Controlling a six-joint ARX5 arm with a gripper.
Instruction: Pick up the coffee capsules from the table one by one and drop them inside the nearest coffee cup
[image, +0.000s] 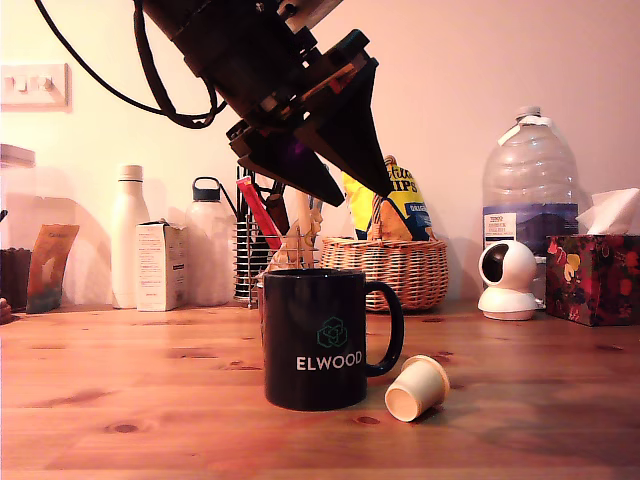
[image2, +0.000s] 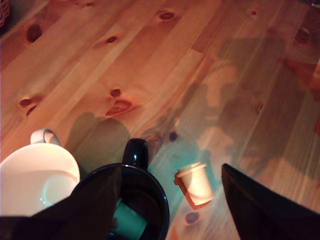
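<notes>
Exterior view: nearest lies a capsule (image: 417, 388) on its side on the worktop (image: 130, 400), just right of the black cup (image: 318, 340), by its handle. The wrist view shows another capsule (image2: 127, 220) inside the cup and a white mug (image2: 35, 180) beside it. Above hang the jaws (image: 365, 188), wide apart, empty

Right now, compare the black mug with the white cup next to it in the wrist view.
The black mug is dark and glossy; the white cup is pale inside and out. The black mug holds a capsule-like object; the white cup looks empty in its visible part. The black mug has a capsule lying close by; the white cup has none. Both stand upright, with loop handles.
</notes>
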